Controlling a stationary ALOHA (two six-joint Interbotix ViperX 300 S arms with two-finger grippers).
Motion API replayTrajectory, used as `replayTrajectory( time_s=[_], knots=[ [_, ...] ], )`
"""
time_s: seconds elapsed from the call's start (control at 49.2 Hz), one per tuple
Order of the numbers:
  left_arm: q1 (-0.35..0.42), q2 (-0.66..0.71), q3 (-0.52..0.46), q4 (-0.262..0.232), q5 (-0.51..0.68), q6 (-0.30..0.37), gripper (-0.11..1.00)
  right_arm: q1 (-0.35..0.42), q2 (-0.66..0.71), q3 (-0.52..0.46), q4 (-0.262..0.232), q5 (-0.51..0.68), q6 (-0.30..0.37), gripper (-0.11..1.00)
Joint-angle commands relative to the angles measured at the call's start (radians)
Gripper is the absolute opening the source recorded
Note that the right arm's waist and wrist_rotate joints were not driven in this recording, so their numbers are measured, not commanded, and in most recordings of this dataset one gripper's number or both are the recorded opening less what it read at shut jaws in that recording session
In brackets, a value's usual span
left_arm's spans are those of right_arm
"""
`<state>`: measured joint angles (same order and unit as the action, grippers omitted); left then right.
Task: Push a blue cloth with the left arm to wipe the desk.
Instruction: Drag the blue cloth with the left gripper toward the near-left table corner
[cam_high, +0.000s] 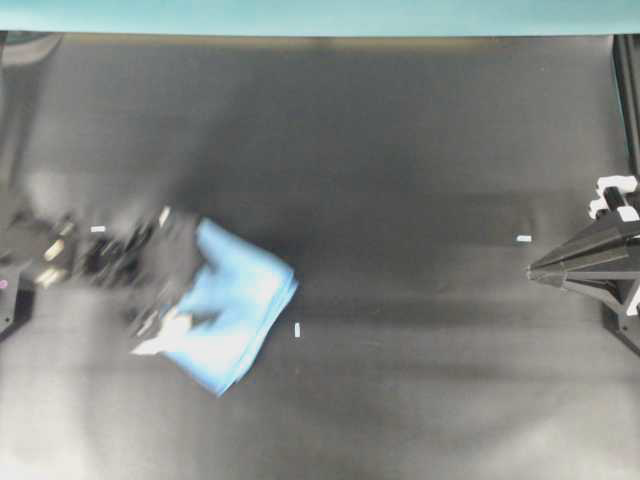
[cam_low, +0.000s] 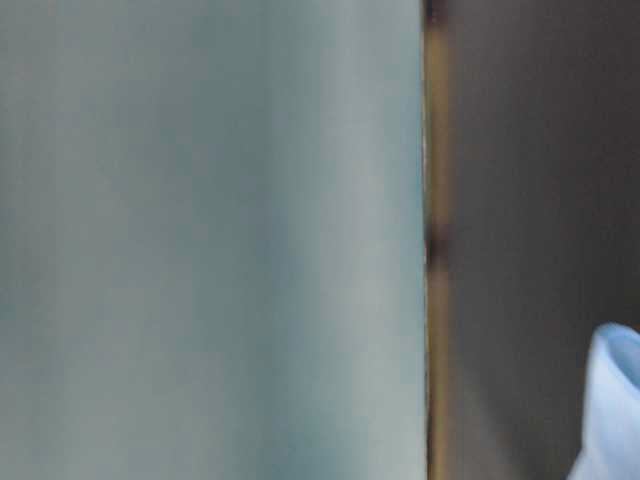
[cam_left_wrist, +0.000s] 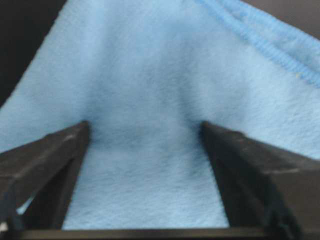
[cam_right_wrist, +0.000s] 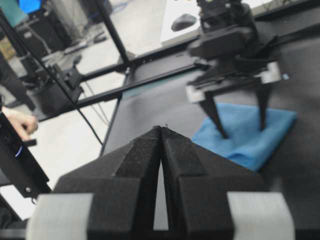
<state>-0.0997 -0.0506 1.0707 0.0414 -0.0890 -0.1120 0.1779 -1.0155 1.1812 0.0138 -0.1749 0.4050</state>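
- The blue cloth (cam_high: 235, 305) lay left of centre on the black surface (cam_high: 420, 180), rumpled.
- The left gripper (cam_right_wrist: 240, 122) had its jaws spread wide, both fingertips (cam_left_wrist: 82, 131) pressed onto the cloth.
- The right gripper (cam_high: 535, 271) sat at the right edge, jaws together, well apart from the cloth.

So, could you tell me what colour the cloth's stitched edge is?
A brighter, deeper blue than the light-blue cloth itself; the left wrist view shows it best.

Blue cloth (cam_high: 240, 305) folded, rumpled, lying diamond-wise left of centre on the black desk (cam_high: 420, 180); my left end effector (cam_right_wrist: 239, 125) spread wide, both fingers planted on it.
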Motion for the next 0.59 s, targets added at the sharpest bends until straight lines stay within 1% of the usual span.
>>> replayTrajectory(
  time_s=[0.0,0.081,0.163,0.203,0.346,0.57],
  knots=[
    [-0.115,-0.028,0.034,0.003,0.005,-0.005,0.88,0.000,0.005,-0.006,0.002,-0.006,0.000,-0.01],
    [-0.190,-0.048,0.049,0.003,0.005,-0.014,0.88,0.000,0.003,-0.006,0.002,-0.009,-0.002,-0.01],
    [-0.252,-0.063,0.061,0.002,0.005,-0.054,0.88,0.000,0.003,-0.006,0.006,-0.011,0.000,-0.01],
    [-0.270,-0.067,0.066,0.003,0.005,-0.074,0.88,0.000,0.003,-0.006,0.011,-0.012,-0.002,-0.01],
    [-0.282,-0.072,0.075,0.003,0.005,-0.127,0.88,0.000,0.003,-0.006,0.015,-0.015,0.000,-0.01],
    [-0.287,-0.072,0.067,0.003,0.000,-0.140,0.88,0.000,-0.002,-0.008,0.015,-0.023,-0.002,-0.01]
  ],
)
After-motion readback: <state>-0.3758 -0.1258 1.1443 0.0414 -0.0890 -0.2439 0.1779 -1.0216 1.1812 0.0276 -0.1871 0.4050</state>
